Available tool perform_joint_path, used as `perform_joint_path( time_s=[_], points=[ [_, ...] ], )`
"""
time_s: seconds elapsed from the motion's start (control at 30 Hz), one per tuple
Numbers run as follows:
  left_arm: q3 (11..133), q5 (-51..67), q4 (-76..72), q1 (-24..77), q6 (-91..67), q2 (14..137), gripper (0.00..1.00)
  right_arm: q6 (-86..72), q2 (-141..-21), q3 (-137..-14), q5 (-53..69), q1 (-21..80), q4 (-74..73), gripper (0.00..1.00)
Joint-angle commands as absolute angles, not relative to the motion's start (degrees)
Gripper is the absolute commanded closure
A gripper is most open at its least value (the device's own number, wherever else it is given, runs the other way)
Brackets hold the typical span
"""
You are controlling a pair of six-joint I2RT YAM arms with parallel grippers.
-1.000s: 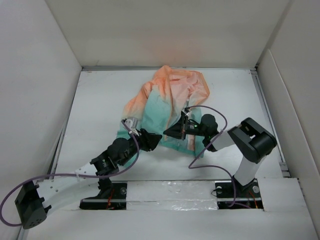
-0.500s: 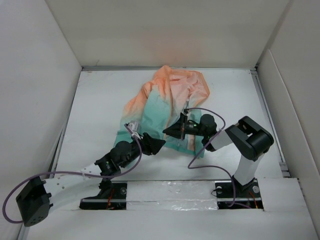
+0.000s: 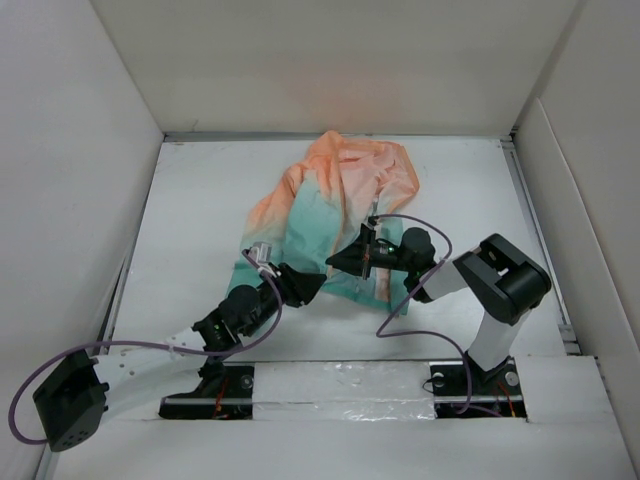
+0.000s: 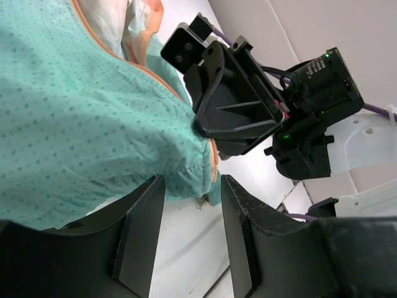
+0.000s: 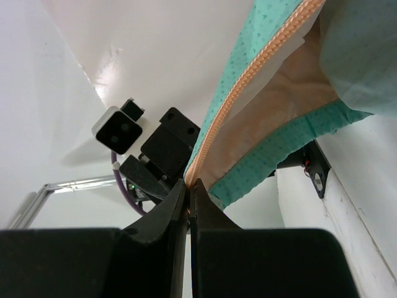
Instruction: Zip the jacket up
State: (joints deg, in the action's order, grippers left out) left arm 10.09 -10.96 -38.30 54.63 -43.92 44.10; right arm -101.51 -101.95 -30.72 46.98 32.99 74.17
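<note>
The jacket [image 3: 340, 190] lies crumpled mid-table, orange at the far end and teal at the near hem. My right gripper [image 3: 337, 265] is shut on the orange zipper edge [image 5: 248, 81] near the hem; in the right wrist view the fingertips [image 5: 188, 184] pinch the zipper tape and hold it lifted. My left gripper [image 3: 315, 285] sits just left of it at the hem. In the left wrist view its jaws [image 4: 189, 180] stand apart, with the teal hem corner [image 4: 198, 177] at the tips and bare table between the fingers.
White walls [image 3: 80, 150] enclose the table on three sides. Purple cables [image 3: 400, 310] loop from both wrists near the hem. The right arm's elbow [image 3: 505, 275] rises at right; the left arm's elbow [image 3: 65, 400] juts out at the near left corner.
My left gripper shifted slightly along the hem, its jaws staying about as far apart. The right gripper has stayed shut on the zipper edge in the same place.
</note>
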Motion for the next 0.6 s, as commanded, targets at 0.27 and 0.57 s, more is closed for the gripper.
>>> perform_joint_path(
  time_s=[0.27, 0.57],
  points=[
    [9.1, -11.8, -44.4, 54.5, -45.2, 45.3, 0.61, -102.5, -99.3, -32.3, 47.7, 33.2, 103.7, 1.0],
    [9.0, -11.4, -50.2, 54.5, -45.0, 47.8, 0.66, -102.6, -99.8, -32.3, 47.7, 33.2, 103.7, 1.0]
  ],
)
